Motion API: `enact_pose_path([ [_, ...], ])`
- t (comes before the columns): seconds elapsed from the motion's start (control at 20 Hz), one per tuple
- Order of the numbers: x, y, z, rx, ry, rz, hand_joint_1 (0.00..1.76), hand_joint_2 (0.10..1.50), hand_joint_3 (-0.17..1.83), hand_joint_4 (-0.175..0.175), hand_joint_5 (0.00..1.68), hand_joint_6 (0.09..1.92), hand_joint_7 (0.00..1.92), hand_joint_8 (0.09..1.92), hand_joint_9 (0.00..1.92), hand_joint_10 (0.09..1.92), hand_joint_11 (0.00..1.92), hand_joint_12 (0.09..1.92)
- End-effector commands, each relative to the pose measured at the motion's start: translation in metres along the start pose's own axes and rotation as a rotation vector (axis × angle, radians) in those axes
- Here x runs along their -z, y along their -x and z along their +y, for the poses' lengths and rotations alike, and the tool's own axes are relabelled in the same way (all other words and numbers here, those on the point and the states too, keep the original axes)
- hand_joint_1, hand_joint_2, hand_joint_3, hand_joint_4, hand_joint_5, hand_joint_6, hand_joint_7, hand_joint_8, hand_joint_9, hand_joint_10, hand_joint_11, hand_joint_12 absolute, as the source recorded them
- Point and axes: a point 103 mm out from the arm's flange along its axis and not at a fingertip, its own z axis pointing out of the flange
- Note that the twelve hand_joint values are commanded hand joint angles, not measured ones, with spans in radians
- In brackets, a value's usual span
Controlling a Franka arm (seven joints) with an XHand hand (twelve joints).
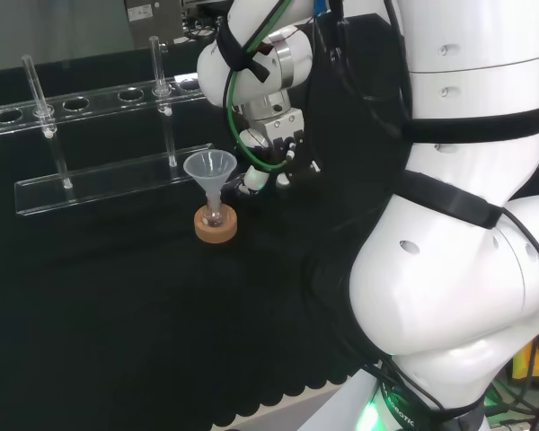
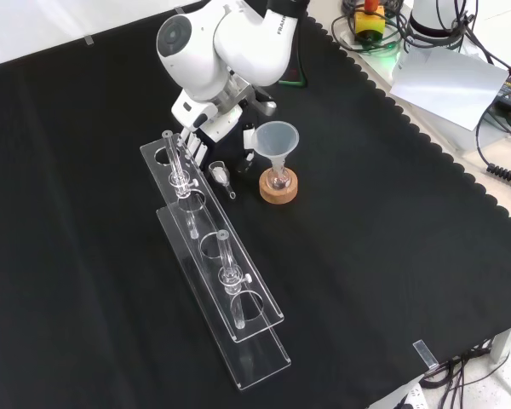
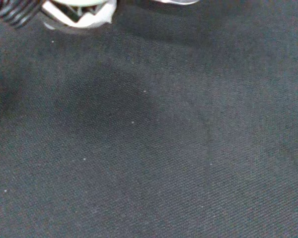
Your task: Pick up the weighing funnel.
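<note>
The weighing funnel, a small clear scoop with a short stem, lies on the black cloth between the tube rack and the cork ring in the front view. My hand hangs low just behind it, under the arm's white link, with nothing held. In the head view the hand sits right of the big funnel, its fingertips spread and pointing down at the cloth. The wrist view looks at bare cloth, with a white part of the hand at its edge.
The big funnel stands in a small flask on a cork ring close to the hand. A clear acrylic tube rack with two glass tubes runs along the cloth beside the weighing funnel; in the head view the rack lies at the left.
</note>
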Motion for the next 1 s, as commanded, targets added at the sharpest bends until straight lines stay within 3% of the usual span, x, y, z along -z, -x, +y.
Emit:
enact_pose_path([
  [0.05,-0.0010,0.0013,0.0000,0.004,-0.002,-0.002,0.86,0.65,0.57,-0.051,0.56,0.68,0.39,0.74,0.70,0.57,0.39,1.32],
  [1.0,-0.0025,-0.0014,0.0048,-0.005,-0.017,-0.012,0.85,0.66,0.58,-0.045,0.61,0.71,0.41,0.74,0.72,0.58,0.40,1.32],
])
